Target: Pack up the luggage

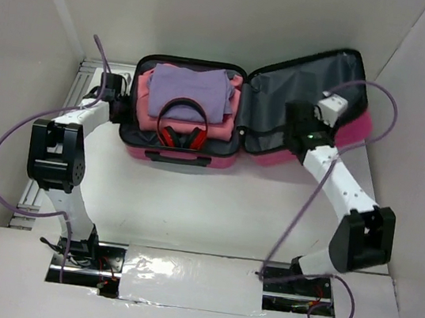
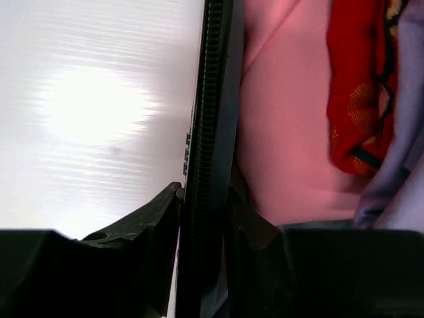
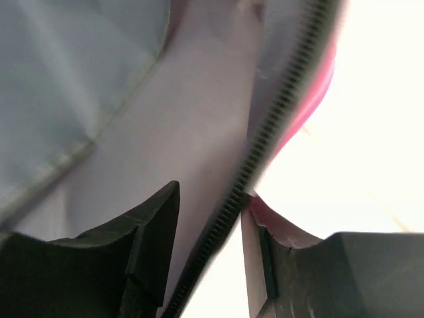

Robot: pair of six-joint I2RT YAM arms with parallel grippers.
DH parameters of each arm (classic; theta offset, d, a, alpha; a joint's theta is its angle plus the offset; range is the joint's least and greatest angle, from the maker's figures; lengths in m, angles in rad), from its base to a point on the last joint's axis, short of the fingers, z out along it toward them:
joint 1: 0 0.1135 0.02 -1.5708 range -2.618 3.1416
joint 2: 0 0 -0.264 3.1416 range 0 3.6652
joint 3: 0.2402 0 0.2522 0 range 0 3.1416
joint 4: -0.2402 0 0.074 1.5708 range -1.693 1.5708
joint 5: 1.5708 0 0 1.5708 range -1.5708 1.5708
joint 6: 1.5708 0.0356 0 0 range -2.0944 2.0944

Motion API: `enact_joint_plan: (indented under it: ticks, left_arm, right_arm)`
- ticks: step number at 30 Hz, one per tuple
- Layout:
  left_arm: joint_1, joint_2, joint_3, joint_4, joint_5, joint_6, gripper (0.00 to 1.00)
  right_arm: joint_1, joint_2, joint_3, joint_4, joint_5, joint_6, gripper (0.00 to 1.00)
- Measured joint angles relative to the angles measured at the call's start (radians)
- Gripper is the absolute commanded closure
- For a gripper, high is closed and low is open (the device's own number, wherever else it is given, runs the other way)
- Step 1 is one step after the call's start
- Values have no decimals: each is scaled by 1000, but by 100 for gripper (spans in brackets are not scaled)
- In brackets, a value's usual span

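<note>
The luggage (image 1: pixel 177 156) lies open at the middle of the table, its pink base holding folded pink and lavender clothes (image 1: pixel 190 92) with red headphones (image 1: pixel 182 134) on top. Its grey-lined lid (image 1: pixel 304 81) leans open to the right. At the base's left rim my left gripper (image 1: pixel 119 101) is shut, and the black zip edge (image 2: pixel 205 99) is pinched between its jaws (image 2: pixel 205 192). My right gripper (image 1: pixel 293 131) is at the lid's near edge. In the right wrist view the lid's zip edge (image 3: pixel 278 112) runs slantwise between its jaws (image 3: pixel 212 192) and touches the right finger.
White walls enclose the table on the left, back and right. An aluminium rail (image 1: pixel 80 83) runs along the left side. Purple cables (image 1: pixel 6 144) loop off both arms. A white board (image 1: pixel 192 292) covers the near edge round the arm bases.
</note>
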Motion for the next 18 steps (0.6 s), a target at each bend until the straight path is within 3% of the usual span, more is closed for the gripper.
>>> enact_joint_plan:
  ticks: [5, 8, 12, 18]
  left_arm:
    - [35, -1, 1, -11, -79, 16, 59]
    - [38, -6, -1, -23, -90, 35, 59]
    - [26, -14, -10, -35, -88, 29, 59]
    - [3, -24, -23, -45, -71, 6, 60]
  right_arm:
    - [415, -110, 52, 319, 378, -335, 100]
    - [635, -136, 58, 504, 407, -541, 100]
    - [877, -45, 133, 618, 301, -727, 100]
    - [995, 151, 182, 600, 43, -826, 100]
